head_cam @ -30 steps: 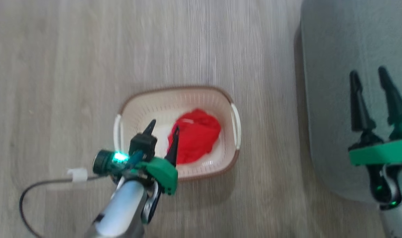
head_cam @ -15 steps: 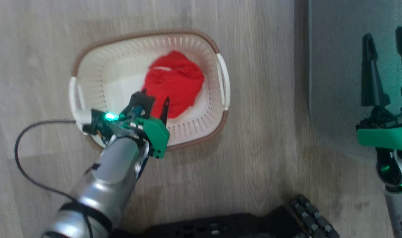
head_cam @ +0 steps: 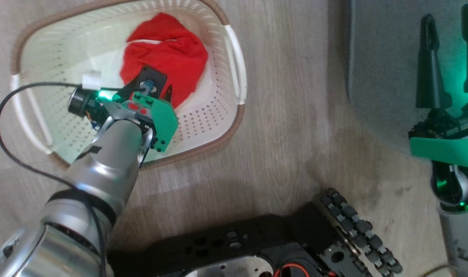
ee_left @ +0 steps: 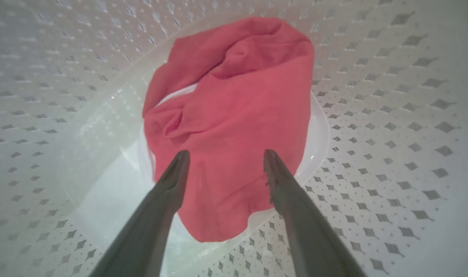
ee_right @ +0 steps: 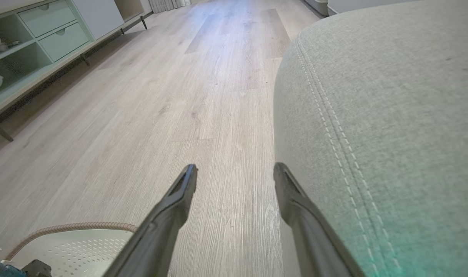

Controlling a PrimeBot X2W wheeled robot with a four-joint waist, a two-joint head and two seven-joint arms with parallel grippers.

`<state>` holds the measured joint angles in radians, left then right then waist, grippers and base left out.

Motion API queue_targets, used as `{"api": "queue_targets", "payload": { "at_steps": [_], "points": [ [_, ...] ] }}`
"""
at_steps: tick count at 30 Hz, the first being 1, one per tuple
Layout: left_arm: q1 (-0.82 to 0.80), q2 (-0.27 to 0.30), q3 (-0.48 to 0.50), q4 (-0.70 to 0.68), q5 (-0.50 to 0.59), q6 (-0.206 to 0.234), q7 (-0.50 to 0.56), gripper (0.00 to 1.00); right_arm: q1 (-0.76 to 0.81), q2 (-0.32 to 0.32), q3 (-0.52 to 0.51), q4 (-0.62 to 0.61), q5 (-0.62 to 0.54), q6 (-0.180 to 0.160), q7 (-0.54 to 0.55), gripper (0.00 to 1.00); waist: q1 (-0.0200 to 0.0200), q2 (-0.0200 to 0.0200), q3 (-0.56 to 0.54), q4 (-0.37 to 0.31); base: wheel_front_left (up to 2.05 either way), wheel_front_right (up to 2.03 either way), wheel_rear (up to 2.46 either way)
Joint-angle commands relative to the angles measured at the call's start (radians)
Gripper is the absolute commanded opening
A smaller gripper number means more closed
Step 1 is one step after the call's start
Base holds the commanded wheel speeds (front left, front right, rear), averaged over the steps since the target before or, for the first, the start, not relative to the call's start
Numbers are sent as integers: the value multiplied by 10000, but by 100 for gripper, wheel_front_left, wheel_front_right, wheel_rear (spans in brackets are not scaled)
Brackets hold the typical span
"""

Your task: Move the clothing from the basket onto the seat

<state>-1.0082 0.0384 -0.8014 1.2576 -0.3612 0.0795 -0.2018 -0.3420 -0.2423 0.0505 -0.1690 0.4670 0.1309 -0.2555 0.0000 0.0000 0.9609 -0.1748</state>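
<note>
Floor (head_cam: 295,115), basket (head_cam: 203,115): clothing (ee_left: 237,115) btwn spread left claw (ee_left: 226,154) tips, maybe touching.

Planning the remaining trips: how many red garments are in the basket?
1 red garment bundle, on the floor of the basket, just ahead of the open left gripper. A second garment could be folded inside or beneath it.

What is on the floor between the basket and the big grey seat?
Nothing. Just bare wooden floor lies between the basket and the seat, as the head view shows.
</note>
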Motion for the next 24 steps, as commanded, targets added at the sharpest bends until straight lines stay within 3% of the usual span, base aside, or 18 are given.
{"api": "queue_targets", "payload": {
  "at_steps": [1,24],
  "points": [
    [67,118,39,30,2,85,87,100,521,25,137,-266,7,-2,-63,100,0,0,199,-192,0,0,0],
    [-790,333,-432,330,115,1374,2533,100,1235,237,194,-1061,-95,-2,-63,100,0,0,1034,-510,0,0,0]
  ]
}}
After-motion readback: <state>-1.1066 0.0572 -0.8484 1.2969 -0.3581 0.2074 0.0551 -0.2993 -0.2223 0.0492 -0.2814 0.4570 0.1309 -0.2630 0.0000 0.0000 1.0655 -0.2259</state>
